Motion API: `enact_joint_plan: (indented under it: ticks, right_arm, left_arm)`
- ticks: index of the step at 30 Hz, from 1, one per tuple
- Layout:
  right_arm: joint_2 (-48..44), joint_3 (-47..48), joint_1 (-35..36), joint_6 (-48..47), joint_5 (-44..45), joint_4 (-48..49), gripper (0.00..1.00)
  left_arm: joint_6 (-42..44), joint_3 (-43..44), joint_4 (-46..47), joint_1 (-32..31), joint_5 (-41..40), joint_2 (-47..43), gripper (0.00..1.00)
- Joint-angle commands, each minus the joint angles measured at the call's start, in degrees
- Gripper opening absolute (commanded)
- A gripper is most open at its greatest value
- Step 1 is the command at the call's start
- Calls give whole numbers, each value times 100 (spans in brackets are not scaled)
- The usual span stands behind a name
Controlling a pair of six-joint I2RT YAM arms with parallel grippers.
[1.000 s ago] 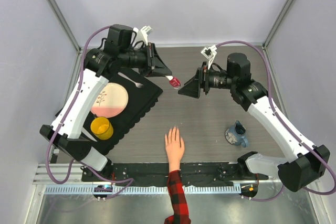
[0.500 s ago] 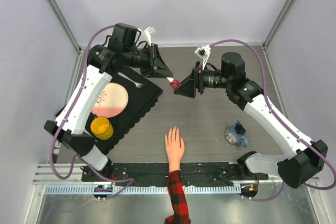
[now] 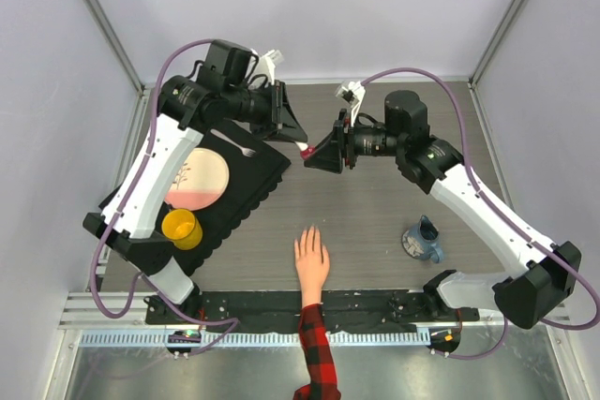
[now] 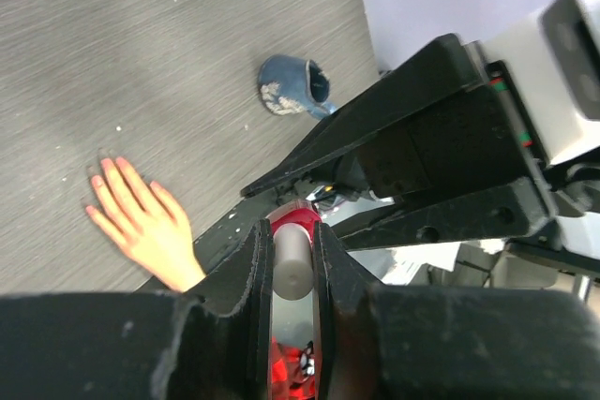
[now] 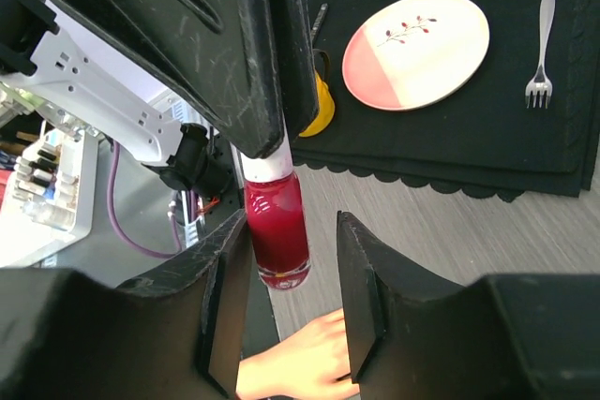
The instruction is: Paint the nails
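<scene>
A small red polish bottle [image 5: 277, 231] hangs in mid-air over the back of the table. My left gripper [image 4: 292, 259] is shut on its white cap [image 4: 292, 267]. My right gripper [image 5: 291, 259] straddles the red glass body. Its left finger touches the bottle and a gap shows beside the right finger. From above, the two grippers meet at the bottle [image 3: 307, 150]. The pale hand [image 3: 311, 255] with the plaid sleeve lies flat at the near edge, fingers pointing away. Its nails [image 4: 108, 168] look faintly pink.
A black placemat [image 3: 253, 185] at the left holds a pink-and-white plate [image 3: 197, 180], a fork [image 5: 539, 81] and a yellow cup [image 3: 181, 229]. A blue mug [image 3: 424, 241] lies on its side at the right, near the right arm's base.
My right arm has moved left up to the bottle, and its jaws have narrowed around the glass body. The left arm holds the bottle almost still.
</scene>
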Motion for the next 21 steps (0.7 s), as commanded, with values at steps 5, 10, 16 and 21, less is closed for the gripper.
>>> enact_joint_plan:
  ticks: [5, 10, 16, 21]
  right_arm:
    - [-13, 379, 70, -532, -84, -214, 42]
    - [-13, 388, 158, -567, -110, -214, 41]
    - [22, 379, 272, -585, -67, -197, 40]
    - [66, 405, 378, -585, 30, -188, 38]
  left_arm:
    - [337, 315, -505, -124, -184, -13, 0]
    - [319, 315, -487, -150, -184, -13, 0]
    - [302, 324, -469, -194, -176, -4, 0]
    - [302, 324, -469, -211, -184, 5, 0]
